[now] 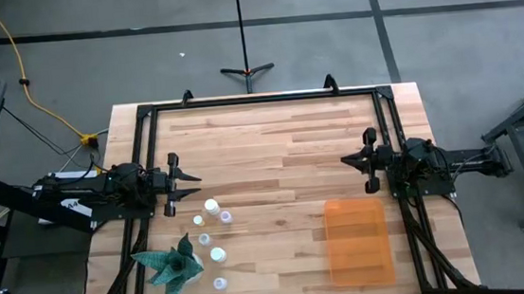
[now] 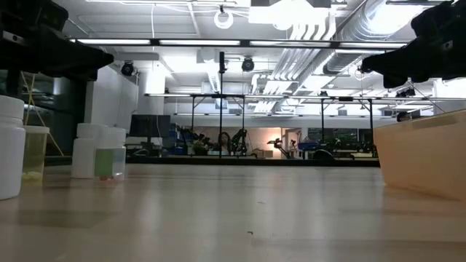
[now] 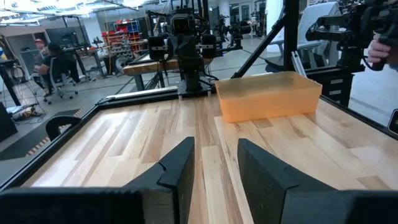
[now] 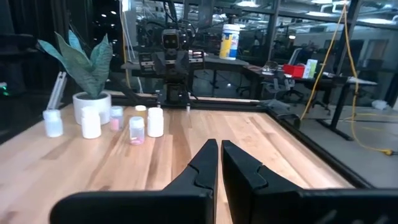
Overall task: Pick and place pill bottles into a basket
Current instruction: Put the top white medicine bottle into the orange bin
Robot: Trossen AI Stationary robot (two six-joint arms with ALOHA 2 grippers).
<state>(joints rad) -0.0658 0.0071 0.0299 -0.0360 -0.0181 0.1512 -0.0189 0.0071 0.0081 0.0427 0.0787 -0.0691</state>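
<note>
Table (image 1: pixel 272 156) of light wood carries everything. Both arms rest at opposite edges, facing each other. The left gripper (image 1: pixel 191 178) has its jaws spread a little; the right gripper (image 1: pixel 349 160) has them pressed nearly together, holding nothing. The orange basket (image 1: pixel 358 240) lies empty near the right arm. The green plant (image 1: pixel 169 264) stands beside six pill bottles (image 1: pixel 212 207), near the left arm, well apart from the basket.

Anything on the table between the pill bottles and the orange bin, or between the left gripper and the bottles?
Nothing visible. Bare wood lies between the pill bottles and the orange bin. The left gripper sits just beside the nearest bottle, with no object between them. The green plant stands on the bottles' far side from the bin, off both paths.
</note>
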